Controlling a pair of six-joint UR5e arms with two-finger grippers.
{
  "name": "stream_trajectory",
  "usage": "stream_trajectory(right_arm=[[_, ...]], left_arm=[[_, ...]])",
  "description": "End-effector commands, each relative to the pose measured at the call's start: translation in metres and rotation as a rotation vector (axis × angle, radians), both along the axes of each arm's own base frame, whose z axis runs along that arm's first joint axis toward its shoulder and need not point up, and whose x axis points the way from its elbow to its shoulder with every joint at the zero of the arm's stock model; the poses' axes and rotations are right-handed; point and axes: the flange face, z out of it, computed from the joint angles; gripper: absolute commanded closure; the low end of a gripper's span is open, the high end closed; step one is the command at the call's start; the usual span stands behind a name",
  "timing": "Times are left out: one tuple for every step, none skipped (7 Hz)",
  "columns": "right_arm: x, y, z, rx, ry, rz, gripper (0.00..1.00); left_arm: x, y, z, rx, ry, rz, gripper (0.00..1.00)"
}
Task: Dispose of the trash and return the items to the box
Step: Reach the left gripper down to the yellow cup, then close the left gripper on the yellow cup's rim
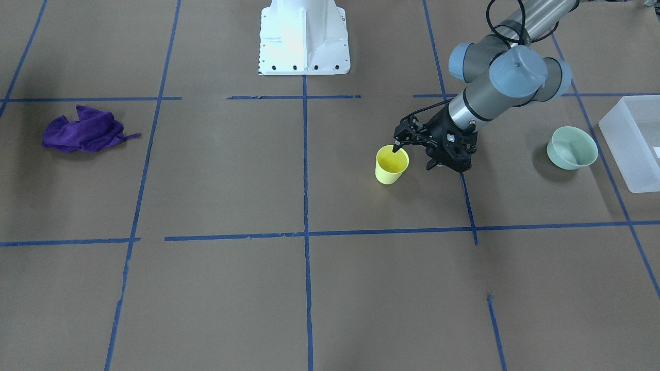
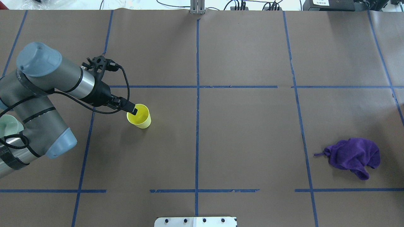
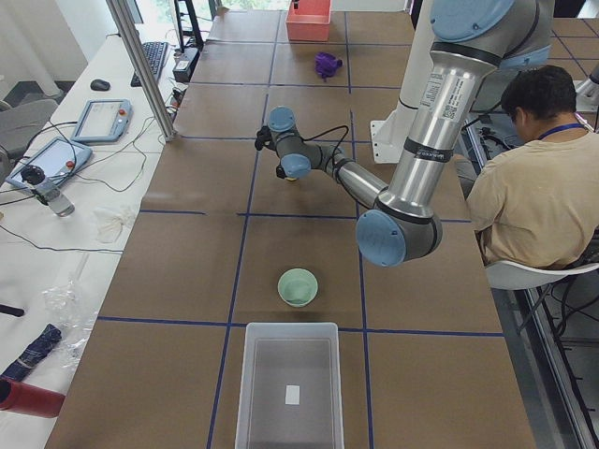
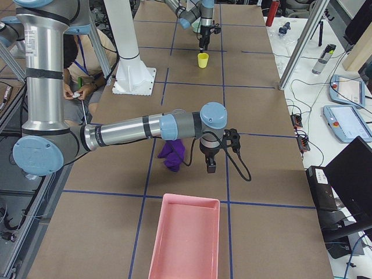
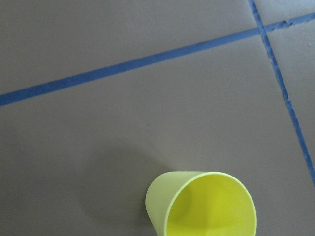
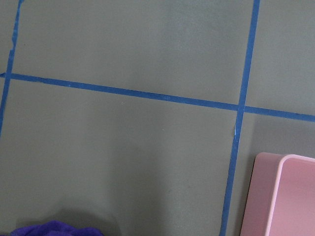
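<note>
Brown table [image 1: 330, 288]: left jaws at yellow cup [image 1: 391, 166] rim.

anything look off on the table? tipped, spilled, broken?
Nothing serious. The yellow cup stands upright and empty, with the left pincer at its rim. The mint bowl sits upright beside the bin. Only the purple cloth looks untidy, crumpled in a heap near the pink bin.

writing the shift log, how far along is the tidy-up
Nothing looks done: the box holds no items. In hand: nothing; the left gripper is open above the yellow cup, which stands on the table. Remaining: the mint bowl beside the box, and the purple cloth.
</note>
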Motion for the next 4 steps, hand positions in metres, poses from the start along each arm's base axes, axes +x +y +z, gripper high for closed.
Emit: stream_trajectory(right_arm=[[0.0001, 0.0016, 0.002, -0.003, 0.0, -0.001, 0.0], [0.0003, 0.0047, 0.0055, -0.011, 0.0, -0.001, 0.0], [0.0005, 0.0059, 0.007, -0.014, 0.001, -0.001, 0.0], [0.0005, 0.0065, 0.0078, -0.015, 0.001, -0.001, 0.0]], left_arm=[[0.0073, 0.0036, 0.0046, 0.001, -0.008, 0.009, 0.03], [0.0087, 0.0024, 0.0041, 0.026, -0.008, 0.021, 0.04], [0.0055, 0.0002, 0.0027, 0.039, -0.006, 0.02, 0.04], [0.0082, -0.0013, 0.0074, 0.045, -0.013, 0.025, 0.04]])
